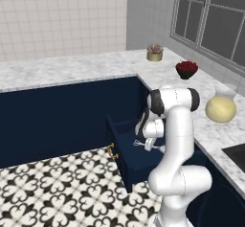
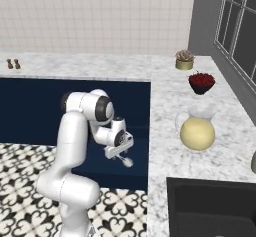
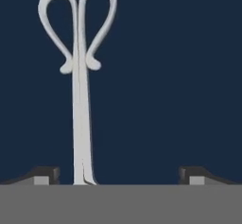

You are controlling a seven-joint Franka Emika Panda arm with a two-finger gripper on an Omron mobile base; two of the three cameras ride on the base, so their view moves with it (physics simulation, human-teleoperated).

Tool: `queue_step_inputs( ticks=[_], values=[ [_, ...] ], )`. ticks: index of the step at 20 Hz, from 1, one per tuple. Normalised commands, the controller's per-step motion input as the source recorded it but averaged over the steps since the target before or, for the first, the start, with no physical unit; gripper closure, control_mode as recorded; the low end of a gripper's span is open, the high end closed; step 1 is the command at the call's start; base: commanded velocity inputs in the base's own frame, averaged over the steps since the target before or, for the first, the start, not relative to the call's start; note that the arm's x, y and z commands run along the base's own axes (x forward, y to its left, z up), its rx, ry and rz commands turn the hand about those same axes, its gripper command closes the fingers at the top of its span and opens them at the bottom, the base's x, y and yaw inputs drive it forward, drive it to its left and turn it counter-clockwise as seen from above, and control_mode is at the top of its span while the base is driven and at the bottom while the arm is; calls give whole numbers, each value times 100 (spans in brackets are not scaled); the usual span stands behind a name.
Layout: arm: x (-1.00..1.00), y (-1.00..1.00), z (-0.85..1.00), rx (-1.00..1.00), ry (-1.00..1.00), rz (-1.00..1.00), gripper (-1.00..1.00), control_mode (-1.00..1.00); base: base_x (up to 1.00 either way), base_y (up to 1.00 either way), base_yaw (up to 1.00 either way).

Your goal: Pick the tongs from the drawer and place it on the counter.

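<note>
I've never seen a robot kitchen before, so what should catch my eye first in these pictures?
First, the white arm bent down into the open navy drawer below the marble counter, its gripper open. In the hand view, slim silvery tongs lie on the drawer's floor, nearer one fingertip than the other. On the counter, a yellow pitcher and a bowl of red fruit stand out.

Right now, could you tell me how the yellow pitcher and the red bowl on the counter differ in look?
The yellow pitcher is taller and round-bellied with a clear neck; the red bowl is low and wide. The pitcher is pale yellow, the bowl dark with red contents. The pitcher stands nearer the sink, the bowl farther back. Both sit upright on the marble counter.
</note>
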Motion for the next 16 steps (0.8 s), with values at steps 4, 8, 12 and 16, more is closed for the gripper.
queue_step_inputs(
  ticks=[4,8,12,16],
  values=[
    [-42,18,-33,-2,0,2,100,-100,0,0,0],
    [-47,33,-6,-8,0,5,100,-100,0,0,0],
    [-44,24,46,-8,1,0,100,-100,0,0,0],
    [-44,30,100,-5,0,2,100,-100,0,0,0]
  ],
)
